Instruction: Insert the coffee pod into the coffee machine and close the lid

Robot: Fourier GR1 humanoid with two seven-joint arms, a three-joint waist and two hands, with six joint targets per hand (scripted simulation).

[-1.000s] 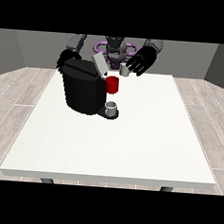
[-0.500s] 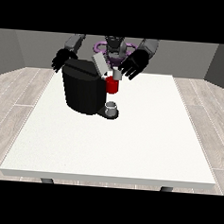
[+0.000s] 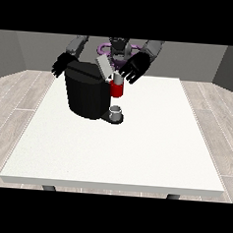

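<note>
On the white tabletop (image 3: 136,139) stands a big black coffee machine (image 3: 88,94), its grey lid (image 3: 104,67) tipped up. The hand at the view's right (image 3: 134,68), fingers spread, has come closer to the lid. I can see the pod.

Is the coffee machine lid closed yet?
No: the lid stands tilted up and open above the coffee machine, with the robot hand at the view's right beside it.
</note>
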